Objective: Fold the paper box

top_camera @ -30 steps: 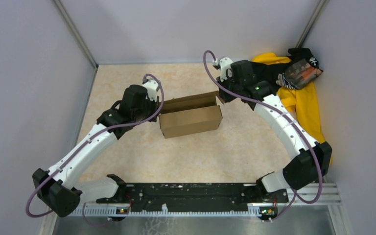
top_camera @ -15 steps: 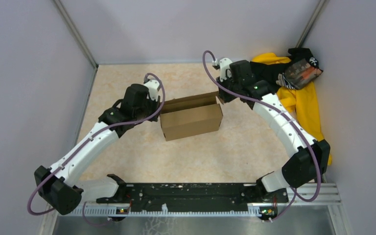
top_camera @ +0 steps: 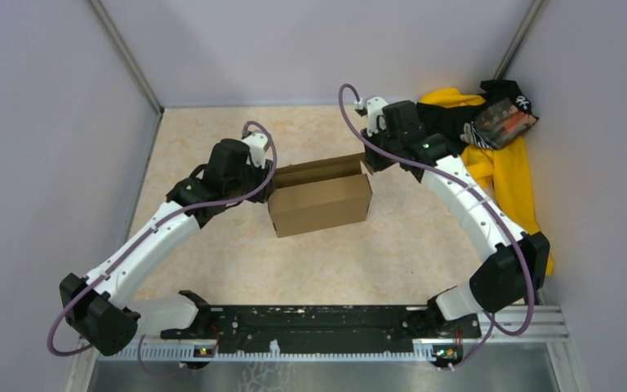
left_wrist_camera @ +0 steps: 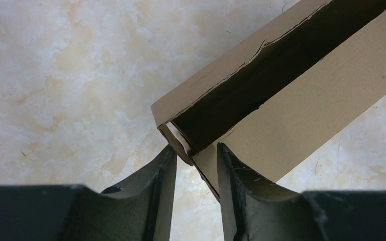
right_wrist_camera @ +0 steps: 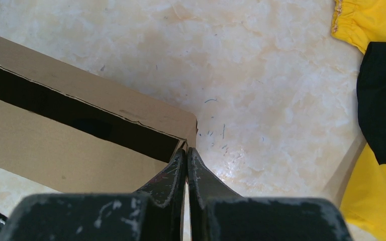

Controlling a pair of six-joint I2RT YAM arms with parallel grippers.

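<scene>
At opposite ends of the oblong cardboard paper box [top_camera: 318, 204], left hand [left_wrist_camera: 194, 148] is released, right hand [right_wrist_camera: 187, 151] clenched.

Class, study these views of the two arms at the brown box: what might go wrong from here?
1. The left gripper has its jaws apart around one corner of the paper box, so the box may slide rather than fold.
2. The right gripper, shut, sits tip-first at the opposite corner; pushing might crush it.
</scene>
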